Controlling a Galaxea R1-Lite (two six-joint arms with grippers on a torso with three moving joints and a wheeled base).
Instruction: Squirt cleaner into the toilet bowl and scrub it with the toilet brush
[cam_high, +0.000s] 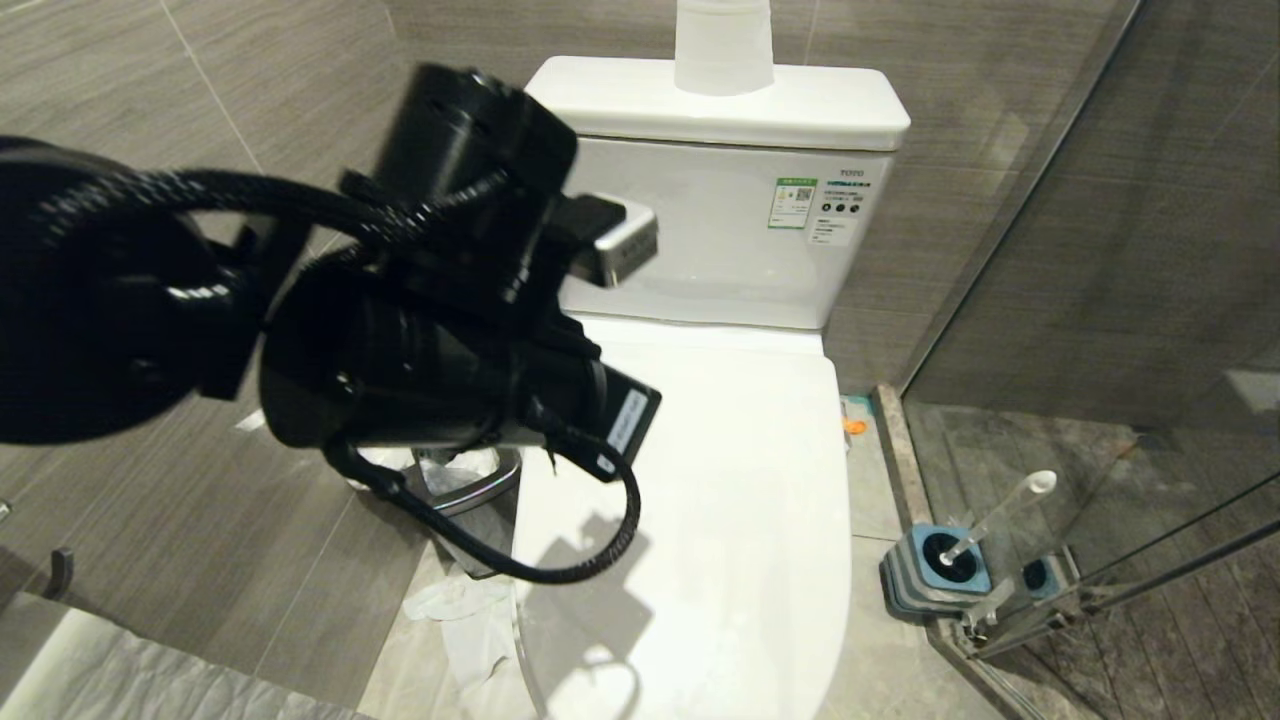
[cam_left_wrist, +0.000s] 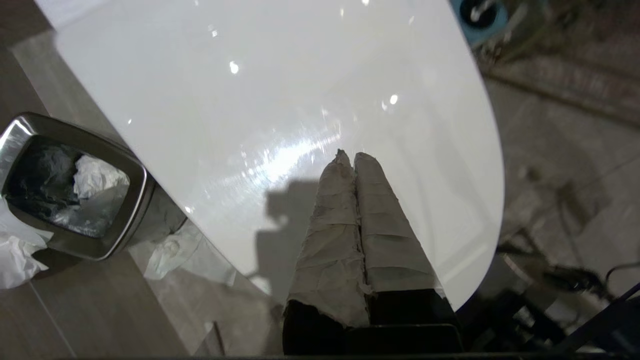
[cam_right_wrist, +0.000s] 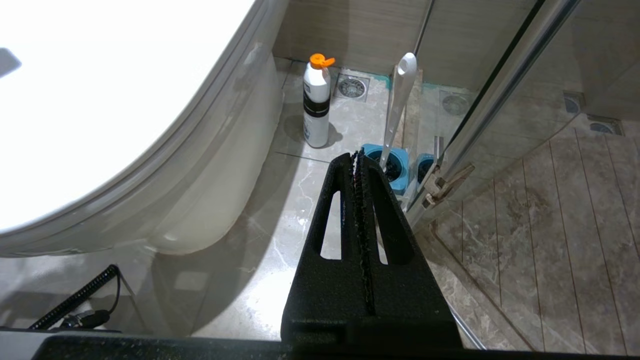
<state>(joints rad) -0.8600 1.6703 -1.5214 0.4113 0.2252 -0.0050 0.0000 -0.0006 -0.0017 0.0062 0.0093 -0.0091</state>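
Note:
The toilet bowl is covered by its shut white lid (cam_high: 740, 480) (cam_left_wrist: 250, 75); only its outer porcelain body (cam_right_wrist: 210, 195) shows. My left arm (cam_high: 420, 330) reaches across the toilet from the left. My left gripper (cam_left_wrist: 350, 156), its fingers wrapped in grey tape, is shut and empty, hovering over the lid's front half. The toilet brush (cam_high: 1000, 520) (cam_right_wrist: 397, 105) stands in its blue-and-grey holder (cam_high: 940, 570) (cam_right_wrist: 387, 167) on the floor right of the toilet. My right gripper (cam_right_wrist: 356, 156) is shut, low, pointing toward the holder. The cleaner bottle (cam_right_wrist: 316, 100), white with an orange cap, stands behind the holder.
A steel waste bin (cam_left_wrist: 120, 210) (cam_high: 480, 490) with crumpled paper sits left of the toilet, with tissue on the floor (cam_high: 450, 600) beside it. The glass shower door (cam_high: 1100, 300) (cam_right_wrist: 500, 100) stands close right of the brush holder. The cistern (cam_high: 720, 110) carries a translucent container (cam_high: 722, 45).

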